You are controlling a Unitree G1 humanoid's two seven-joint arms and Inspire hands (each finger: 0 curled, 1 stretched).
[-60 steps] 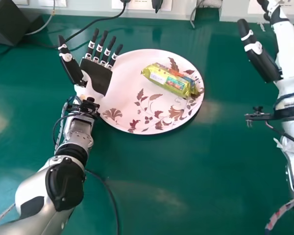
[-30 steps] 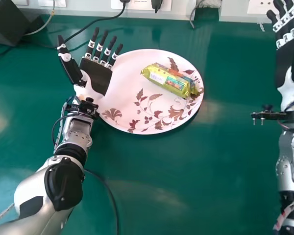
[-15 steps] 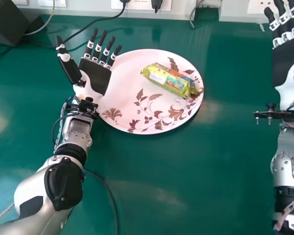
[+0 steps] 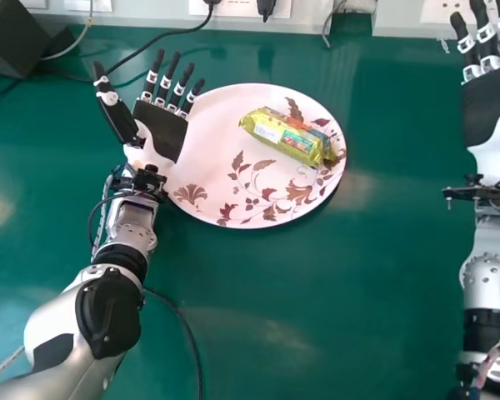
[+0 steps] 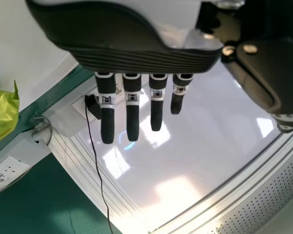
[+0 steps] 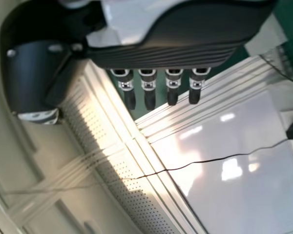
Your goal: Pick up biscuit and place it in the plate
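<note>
Biscuit in shiny yellow-green wrapping (image 4: 285, 137) is lying on a round pink plate with brown flowers (image 4: 221, 133). Black-and-white left hand (image 4: 162, 130) is holding nothing, fingers straight, at its left rim; matching right hand (image 4: 488, 104), well apart, is likewise extending empty. Wrist views are adding a perforated grey panel (image 5: 268, 195).
</note>
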